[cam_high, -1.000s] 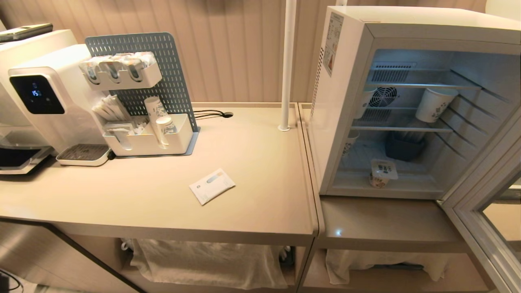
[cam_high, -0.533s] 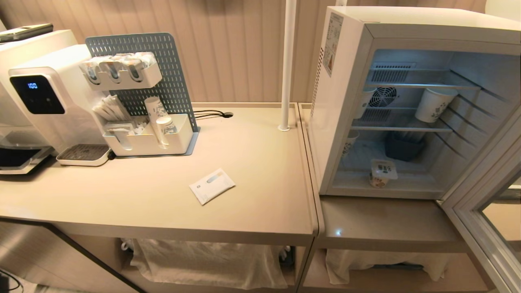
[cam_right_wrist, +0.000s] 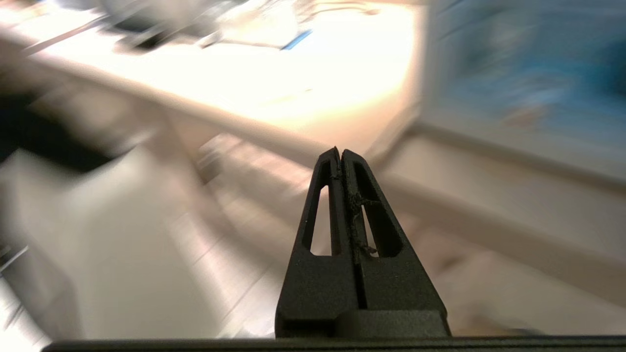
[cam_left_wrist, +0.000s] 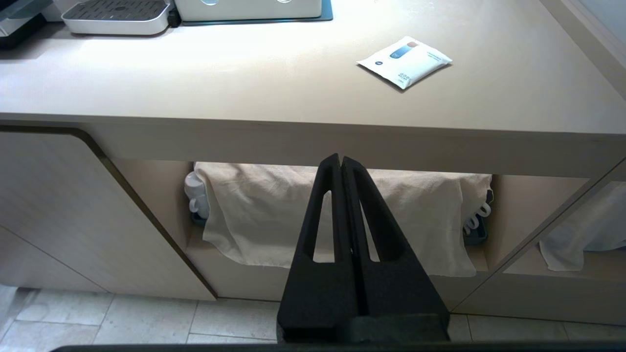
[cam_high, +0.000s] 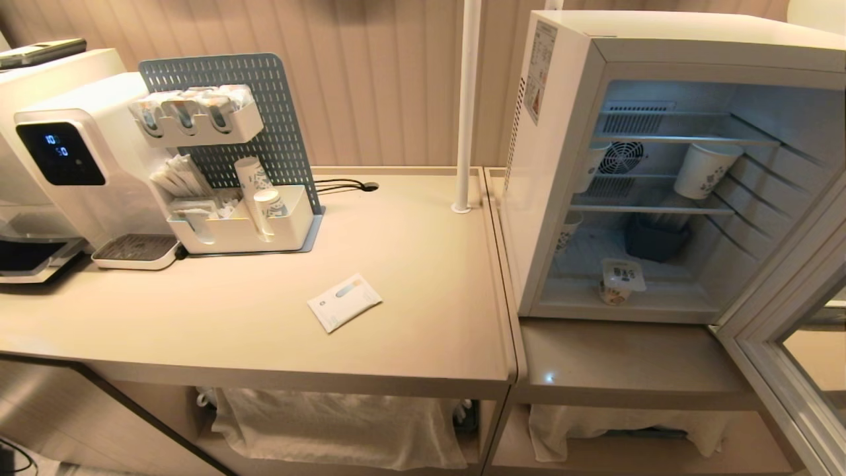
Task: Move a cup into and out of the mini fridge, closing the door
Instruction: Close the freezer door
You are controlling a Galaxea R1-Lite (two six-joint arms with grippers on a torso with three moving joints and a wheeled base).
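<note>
Cup [cam_high: 621, 282] sits upright on mini fridge [cam_high: 562, 165] floor, door [cam_high: 786, 344] open, on robot's right; right claw [cam_right_wrist: 341, 152], tips together and empty, is nearer vs left claw [cam_left_wrist: 341, 159], also together.

At frame right, the mini fridge [cam_high: 562, 165] stands with its door [cam_high: 786, 330] open, the cup [cam_high: 620, 281] on its floor; a white sachet [cam_high: 344, 302] lies mid-counter [cam_high: 410, 264].

White mini fridge [cam_high: 548, 165]; white cup [cam_high: 620, 283], orange-brown print; beige desk [cam_high: 410, 264]; grey-blue perforated pegboard [cam_high: 277, 112]; black fingers [cam_left_wrist: 337, 205].
</note>
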